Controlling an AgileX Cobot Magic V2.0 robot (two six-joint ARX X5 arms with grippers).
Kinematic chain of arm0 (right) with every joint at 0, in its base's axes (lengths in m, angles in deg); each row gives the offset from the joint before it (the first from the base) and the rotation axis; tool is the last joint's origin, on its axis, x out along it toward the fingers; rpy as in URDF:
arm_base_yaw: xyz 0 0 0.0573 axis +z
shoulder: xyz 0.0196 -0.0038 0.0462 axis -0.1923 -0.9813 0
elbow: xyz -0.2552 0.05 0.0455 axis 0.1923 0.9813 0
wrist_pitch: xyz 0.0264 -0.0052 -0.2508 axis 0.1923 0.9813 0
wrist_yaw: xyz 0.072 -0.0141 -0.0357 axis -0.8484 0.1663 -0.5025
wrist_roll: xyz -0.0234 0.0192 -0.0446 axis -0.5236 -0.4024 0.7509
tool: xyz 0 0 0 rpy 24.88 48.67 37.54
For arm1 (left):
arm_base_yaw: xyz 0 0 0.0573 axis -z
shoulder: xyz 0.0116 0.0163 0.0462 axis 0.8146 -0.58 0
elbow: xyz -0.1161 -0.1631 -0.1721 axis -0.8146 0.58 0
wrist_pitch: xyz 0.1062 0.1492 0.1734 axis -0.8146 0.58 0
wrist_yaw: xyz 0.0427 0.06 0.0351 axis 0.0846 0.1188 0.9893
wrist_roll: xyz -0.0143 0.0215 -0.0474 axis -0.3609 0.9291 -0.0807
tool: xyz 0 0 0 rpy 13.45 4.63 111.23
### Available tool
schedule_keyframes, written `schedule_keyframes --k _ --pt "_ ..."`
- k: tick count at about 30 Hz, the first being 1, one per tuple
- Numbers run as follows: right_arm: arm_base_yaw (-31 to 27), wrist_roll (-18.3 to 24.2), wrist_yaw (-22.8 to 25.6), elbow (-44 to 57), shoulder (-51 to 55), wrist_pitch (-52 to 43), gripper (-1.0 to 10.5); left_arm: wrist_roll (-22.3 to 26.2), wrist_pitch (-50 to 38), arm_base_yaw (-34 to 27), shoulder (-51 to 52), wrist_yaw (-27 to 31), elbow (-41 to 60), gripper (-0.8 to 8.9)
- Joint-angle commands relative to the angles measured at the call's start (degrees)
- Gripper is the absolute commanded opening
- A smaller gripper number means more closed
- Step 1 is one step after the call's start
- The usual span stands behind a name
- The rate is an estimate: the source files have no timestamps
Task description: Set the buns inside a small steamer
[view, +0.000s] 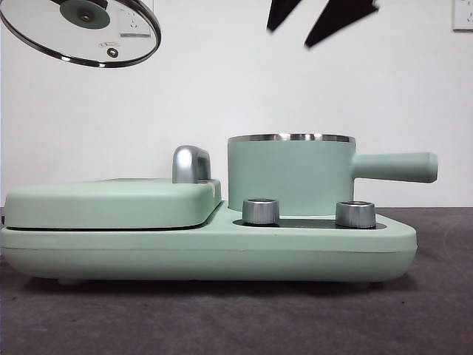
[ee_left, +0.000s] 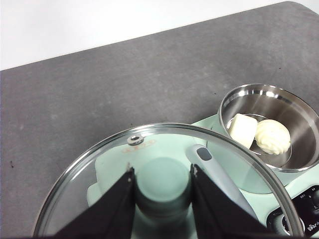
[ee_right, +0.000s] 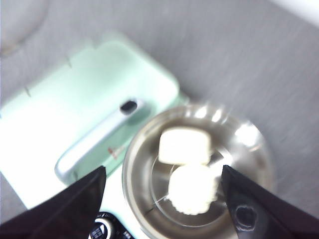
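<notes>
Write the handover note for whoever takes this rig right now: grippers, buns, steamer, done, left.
Left gripper: shut on the green knob of the round glass lid, held up in the air, off the pot.
Right gripper: open, empty, above the pot.
Mint-green cylindrical steamer pot with steel rim: on its base, uncovered.
Both off-white buns lie inside it, touching: the smooth oblong bun and the swirled bun.
Done: buns are in the steamer.
Left: probably only setting the lid back on the pot and letting go.
</notes>
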Motion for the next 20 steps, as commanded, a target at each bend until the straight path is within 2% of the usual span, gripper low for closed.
schedule_keyframes --k 1,6,11,16,20 --pt "0.59 -1.66 2.10 6.21 5.33 -5.84 3.5 0.33 -1.51 0.20 -0.35 -0.31 -1.22 0.10" --pt "0.59 -5.20 2.54 21.92 17.14 -17.20 3.5 0.31 -1.51 0.22 -0.35 -0.31 -1.22 0.11" --pt "0.59 -7.28 2.78 35.74 27.30 -22.34 3.5 0.31 -1.53 0.22 -0.35 -0.33 -1.22 0.10" --pt "0.59 -7.41 2.80 45.77 36.65 -21.64 3.5 0.26 -1.60 0.35 -0.63 -0.35 -1.22 0.10" --pt "0.59 -7.54 4.63 50.71 44.35 -18.36 3.5 0.11 -2.10 1.64 -1.40 -0.37 -1.22 0.10"
